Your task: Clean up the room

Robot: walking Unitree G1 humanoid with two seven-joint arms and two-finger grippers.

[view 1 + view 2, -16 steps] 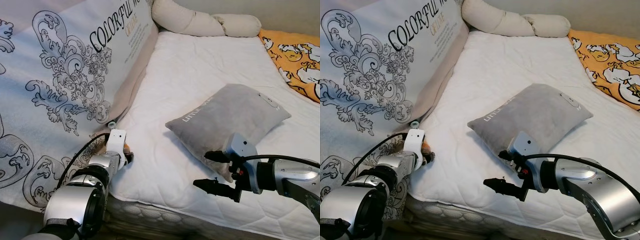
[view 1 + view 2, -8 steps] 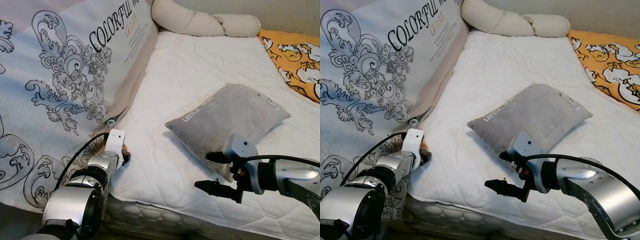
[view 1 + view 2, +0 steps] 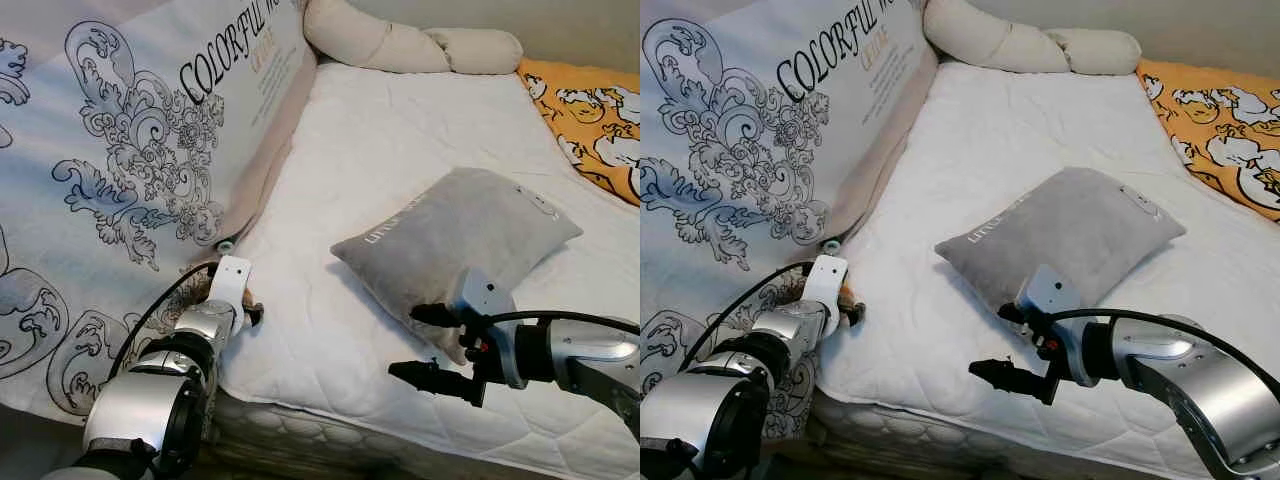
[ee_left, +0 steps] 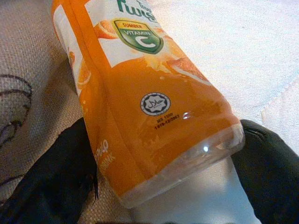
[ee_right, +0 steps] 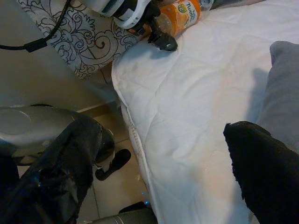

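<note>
At the near left edge of the white mattress (image 3: 400, 150), where a large printed cushion (image 3: 130, 150) leans against it, the left gripper (image 4: 154, 186) is open around an orange drink bottle (image 4: 149, 107); its black fingers (image 4: 51, 177) stand wide apart on both sides of the bottle's lower end. The label carries a green vitamin C badge, and a pale cap, apparently the bottle's, shows between cushion and mattress (image 3: 226, 243). Right gripper (image 3: 432, 345) hovers over the near part of the mattress with its two fingers spread well apart, the upper one just beside the near corner of a grey pillow (image 3: 460, 235). The pillow lies flat mid-mattress. A cream bolster (image 3: 400, 45) rests along the far end, and an orange patterned cloth (image 3: 590, 120) covers the far right corner.
</note>
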